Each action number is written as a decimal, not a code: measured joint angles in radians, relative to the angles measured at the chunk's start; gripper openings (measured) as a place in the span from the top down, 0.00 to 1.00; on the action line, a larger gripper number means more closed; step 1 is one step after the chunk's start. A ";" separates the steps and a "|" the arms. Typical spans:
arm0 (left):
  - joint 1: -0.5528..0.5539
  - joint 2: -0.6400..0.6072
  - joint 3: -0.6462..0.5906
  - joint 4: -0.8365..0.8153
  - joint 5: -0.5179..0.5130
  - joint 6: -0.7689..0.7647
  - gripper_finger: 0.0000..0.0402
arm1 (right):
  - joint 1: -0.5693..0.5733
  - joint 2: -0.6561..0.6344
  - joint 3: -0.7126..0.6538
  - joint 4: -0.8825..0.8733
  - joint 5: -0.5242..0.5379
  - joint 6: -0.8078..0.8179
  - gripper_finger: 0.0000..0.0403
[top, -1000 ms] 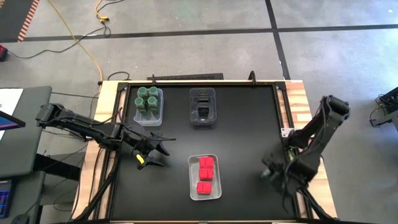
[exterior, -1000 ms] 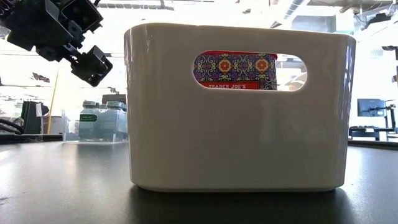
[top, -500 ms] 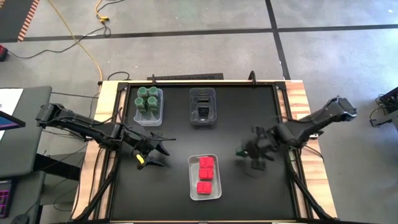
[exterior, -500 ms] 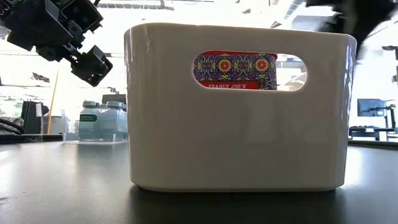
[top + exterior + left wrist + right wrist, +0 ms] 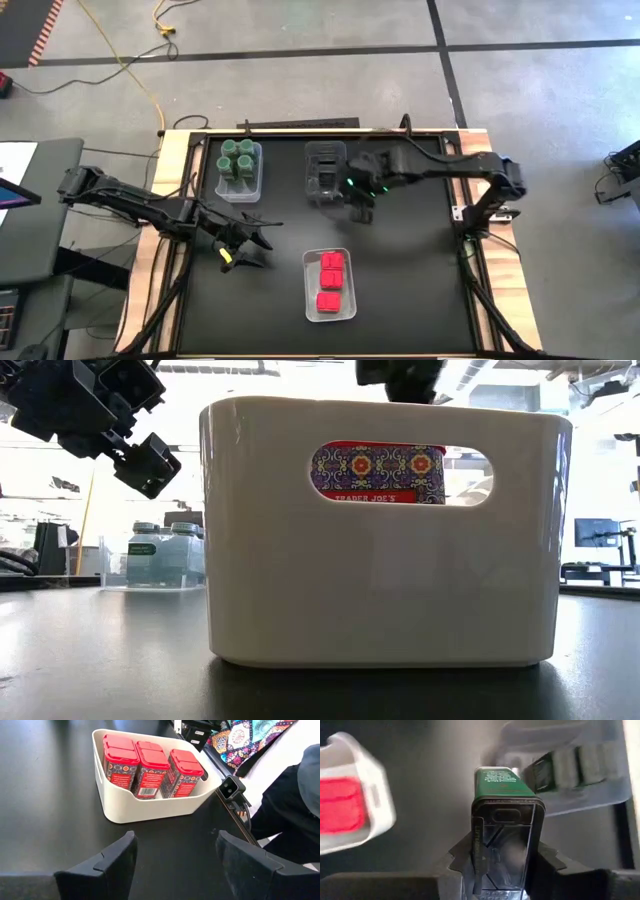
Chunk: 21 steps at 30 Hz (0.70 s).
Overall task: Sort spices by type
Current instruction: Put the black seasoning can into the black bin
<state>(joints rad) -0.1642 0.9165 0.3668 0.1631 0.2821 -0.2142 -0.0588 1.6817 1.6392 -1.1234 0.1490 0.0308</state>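
Right pincer (image 5: 360,190): clenched on a dark green box (image 5: 505,815), held by its long sides with the green end pointing forward; it hangs just beside the clear bin (image 5: 326,171) at the far middle of the table (image 5: 400,290). Judged purpose: the box is brought here to join its own kind.
Clear bin: already holds dark boxes (image 5: 325,176), so it serves as the station for that type.
Left pincer (image 5: 248,243): released, fingers spread wide and nothing between them; it hovers above the table's left part, facing the white bin (image 5: 150,805). Judged to be waiting.
White bin: near the front middle; red-lidded packets (image 5: 145,767) stand upright in it, packed side by side, presumably so all fit.
Green-lidded jars (image 5: 238,158): grouped in a second clear bin (image 5: 252,186) at the far left, apart from the other kinds.
Loose spices: none seen on the bare table.
Progress: judged near its end; the held box appears the last item outstanding.
Risk: the box could catch the bin's rim if lowered off-centre.
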 joint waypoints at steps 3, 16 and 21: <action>0.000 0.000 0.000 0.000 0.000 0.000 0.35 | -0.057 0.067 0.087 -0.006 -0.004 -0.055 0.63; 0.000 0.000 0.000 0.001 0.000 0.000 0.35 | -0.147 0.327 0.291 -0.061 -0.023 -0.244 0.63; 0.000 0.000 0.000 0.001 0.000 0.000 0.35 | -0.168 0.380 0.291 -0.066 -0.021 -0.266 0.63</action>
<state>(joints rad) -0.1642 0.9165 0.3668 0.1638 0.2821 -0.2142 -0.2266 2.0613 1.9305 -1.1894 0.1284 -0.2348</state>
